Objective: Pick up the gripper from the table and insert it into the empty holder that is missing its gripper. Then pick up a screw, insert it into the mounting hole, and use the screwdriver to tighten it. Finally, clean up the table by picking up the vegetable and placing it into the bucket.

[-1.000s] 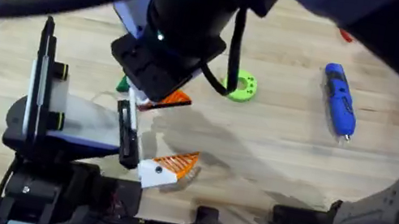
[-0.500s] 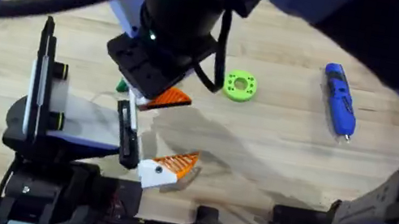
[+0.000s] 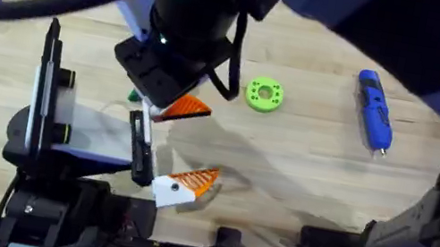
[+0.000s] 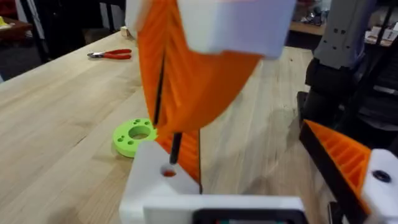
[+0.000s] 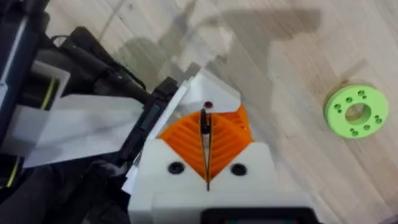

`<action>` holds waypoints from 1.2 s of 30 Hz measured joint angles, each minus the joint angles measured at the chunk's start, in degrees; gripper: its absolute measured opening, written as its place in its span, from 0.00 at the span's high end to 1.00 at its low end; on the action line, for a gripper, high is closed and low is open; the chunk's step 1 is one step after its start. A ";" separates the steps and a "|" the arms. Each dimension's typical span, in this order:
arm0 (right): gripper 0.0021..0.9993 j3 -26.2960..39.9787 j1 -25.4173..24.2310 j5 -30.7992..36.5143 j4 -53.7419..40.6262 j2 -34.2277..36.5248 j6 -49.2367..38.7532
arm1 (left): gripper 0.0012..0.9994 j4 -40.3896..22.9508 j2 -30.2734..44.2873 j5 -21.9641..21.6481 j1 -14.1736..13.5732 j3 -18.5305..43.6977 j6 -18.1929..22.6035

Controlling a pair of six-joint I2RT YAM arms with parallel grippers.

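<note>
Currently: right gripper (image 5: pixel 206 155) pads clenched on thin screw (image 5: pixel 203 121), poised above left arm's white holder (image 4: pixel 163 180); left fingers wide open.

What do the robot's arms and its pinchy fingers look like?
The fingers are white angular mounts with orange ribbed pads and dark screw holes. The right arm is bulky and black, with a small green light and a black cable looping beside it. The left arm is black and white, with yellow-green rings at its joint.
</note>
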 joint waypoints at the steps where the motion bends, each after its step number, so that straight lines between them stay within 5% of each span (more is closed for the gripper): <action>1: 1.00 0.00 0.00 0.00 0.02 0.08 0.00 | 0.01 0.00 0.00 0.00 0.00 0.00 0.00; 36: 1.00 0.00 1.36 3.45 -0.15 0.42 -12.91 | 0.01 0.00 0.00 0.00 0.00 0.00 0.00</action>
